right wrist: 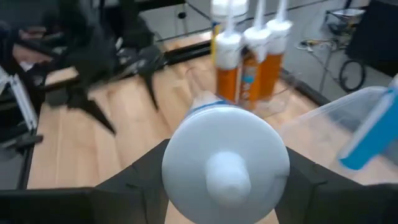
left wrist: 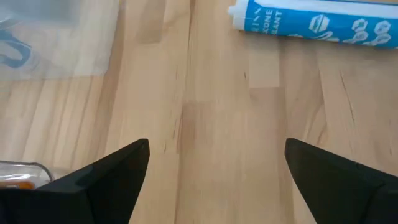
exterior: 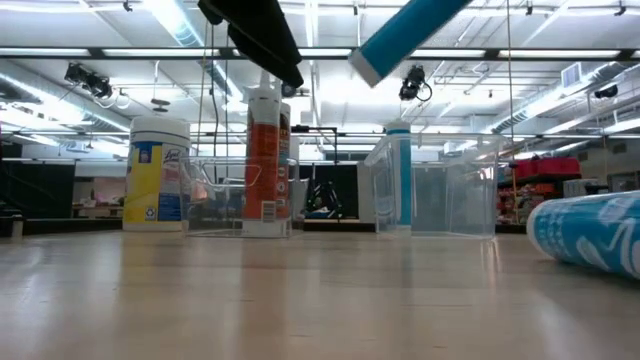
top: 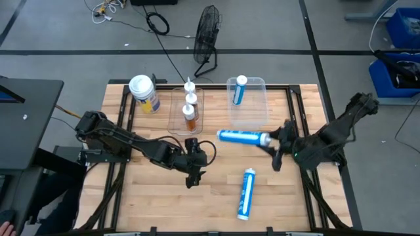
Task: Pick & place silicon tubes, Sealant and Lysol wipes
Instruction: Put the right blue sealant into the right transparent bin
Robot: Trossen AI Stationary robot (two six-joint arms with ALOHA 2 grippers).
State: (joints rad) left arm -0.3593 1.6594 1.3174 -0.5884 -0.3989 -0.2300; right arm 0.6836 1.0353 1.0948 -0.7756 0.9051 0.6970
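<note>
In the high view the right pincer (top: 275,141) sits right of the frame's centre, closed around the nozzle end of a blue tube (top: 241,137) that points left across the wooden surface (top: 216,196). The low view shows this tube (exterior: 405,35) raised off the surface at the top of the frame, tilted. In the right wrist view its white end (right wrist: 225,163) fills the lower middle between the two dark fingers (right wrist: 143,171), which press on either side.

The left pincer (top: 191,176) hangs just below the centre of the high view, its fingers spread wide and holding nothing; the left wrist view shows bare wood between the fingertips (left wrist: 134,155).

A second blue tube (top: 246,193) lies flat in the lower middle of the high view, well apart from both pincers. A third blue tube (top: 239,90) rests inside a clear bin (top: 259,111) at upper centre. Left of that, a narrow clear tray (top: 176,115) holds orange sealant tubes (top: 189,113) standing upright. The Lysol wipes canister (top: 145,94) stands upright at the upper left of the surface, beside the tray.
</note>
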